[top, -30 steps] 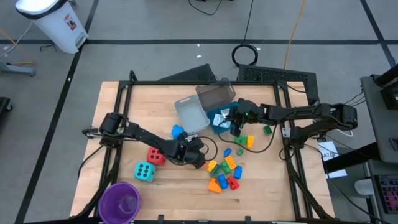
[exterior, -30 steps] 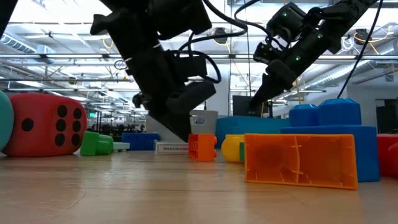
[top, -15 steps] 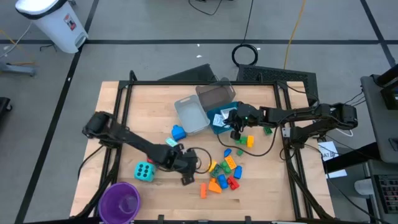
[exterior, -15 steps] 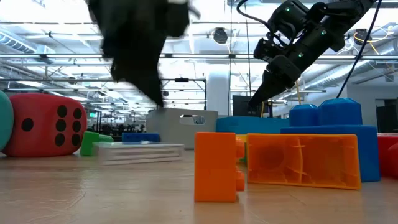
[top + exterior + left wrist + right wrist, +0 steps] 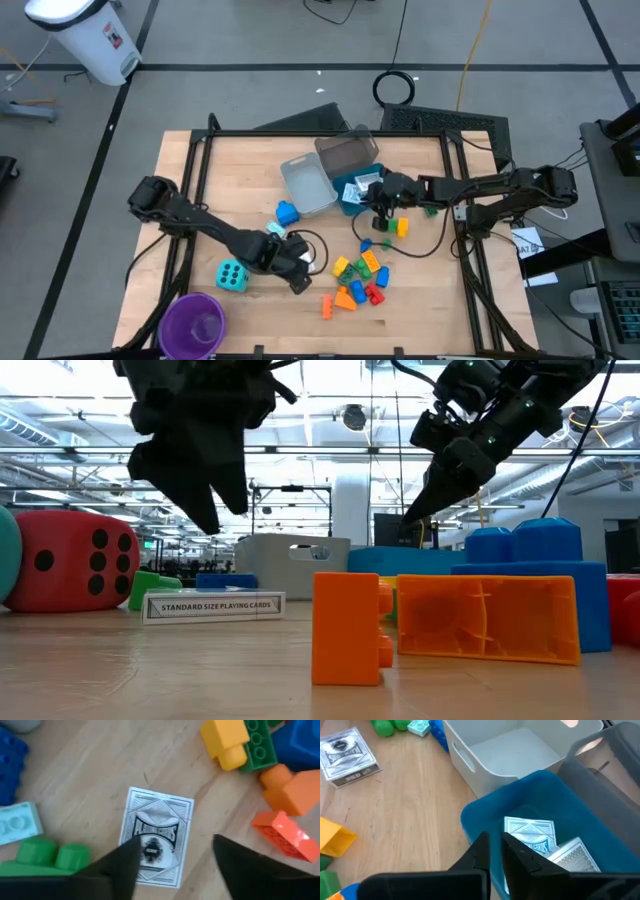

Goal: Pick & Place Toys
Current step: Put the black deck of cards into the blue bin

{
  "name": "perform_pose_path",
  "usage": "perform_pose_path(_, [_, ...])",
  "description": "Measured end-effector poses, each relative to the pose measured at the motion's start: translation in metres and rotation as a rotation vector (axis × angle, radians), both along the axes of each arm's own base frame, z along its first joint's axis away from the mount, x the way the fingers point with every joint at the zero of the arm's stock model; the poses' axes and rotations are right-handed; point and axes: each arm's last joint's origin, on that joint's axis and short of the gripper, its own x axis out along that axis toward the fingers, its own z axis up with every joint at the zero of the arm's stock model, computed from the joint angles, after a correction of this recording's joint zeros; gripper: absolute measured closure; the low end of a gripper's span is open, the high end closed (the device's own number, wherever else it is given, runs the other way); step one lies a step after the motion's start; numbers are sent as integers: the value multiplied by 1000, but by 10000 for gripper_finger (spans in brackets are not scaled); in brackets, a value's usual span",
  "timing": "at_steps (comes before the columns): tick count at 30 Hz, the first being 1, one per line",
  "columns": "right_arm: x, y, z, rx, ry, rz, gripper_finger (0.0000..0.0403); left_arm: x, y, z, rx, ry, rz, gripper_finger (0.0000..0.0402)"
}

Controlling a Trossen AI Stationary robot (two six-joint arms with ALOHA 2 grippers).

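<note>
- High view: my left jaws (image 5: pixel 297 268) hang over the middle of the table (image 5: pixel 240 180), near the cyan die (image 5: pixel 232 274) and beside the heap of bricks (image 5: pixel 358 278). An orange brick (image 5: pixel 326 305) lies apart from that heap, toward the front edge. A blue brick (image 5: pixel 287 212) sits next to the white tray (image 5: pixel 306 183). My right jaws (image 5: pixel 381 205) reach over the blue tray (image 5: pixel 355 192), which lies next to the grey tray (image 5: pixel 346 155). The purple cup (image 5: pixel 192 323) stands at the front left corner.
- Low view: my left jaws (image 5: pixel 212 510) hang spread apart above a white card packet (image 5: pixel 213 606) that lies flat on the table, with clear air between them and it. The red die (image 5: pixel 72 573) stands far left, and a green brick (image 5: pixel 155 591) rests beside it. The orange brick (image 5: pixel 348 628) stands upright in front, next to a larger orange piece (image 5: pixel 485 618) lying on its side. My right jaws (image 5: pixel 425 508) taper to a pressed-together point above the blue tray.
- Left wrist view: the card packet (image 5: pixel 157 834) lies flat on the wood right under my spread left jaws (image 5: pixel 175 855), not gripped. A green brick (image 5: pixel 47 856), a yellow brick (image 5: pixel 227 740) and an orange brick (image 5: pixel 287 797) lie around it.
- Right wrist view: my right jaws (image 5: pixel 496 849) are pressed together and hold nothing, over the rim of the blue tray (image 5: pixel 485 815). Two card packets (image 5: pixel 545 842) lie inside it. Another packet (image 5: pixel 349 756) lies on the table.
</note>
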Motion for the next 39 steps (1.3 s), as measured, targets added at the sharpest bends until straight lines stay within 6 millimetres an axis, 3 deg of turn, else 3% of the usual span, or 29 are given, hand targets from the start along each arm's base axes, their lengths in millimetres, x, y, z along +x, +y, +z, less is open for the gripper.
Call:
perform_pose_path(4, [-1, 0, -1, 0, 15, 1, 385, 3, -4, -10, -1, 27, -47, 47])
perform_pose_path(7, [-1, 0, -1, 0, 13, 1, 385, 5, -6, -24, 40, 66, -94, 11])
perform_pose_path(14, [-1, 0, -1, -1, 14, 2, 385, 13, -5, -58, 101, 168, -132, 31])
perform_pose_path(18, [-1, 0, -1, -3, 15, 3, 385, 14, -5, -64, 129, 171, -120, 47])
perform_pose_path(23, [-1, 0, -1, -3, 13, 4, 385, 14, -4, -63, 157, 162, -132, 58])
perform_pose_path(33, [1, 0, 1, -9, -7, 6, 385, 6, 4, -16, 161, 36, -134, 61])
perform_pose_path(39, [1, 0, 1, -9, -6, 6, 385, 4, 6, -17, 198, 57, -129, 61])
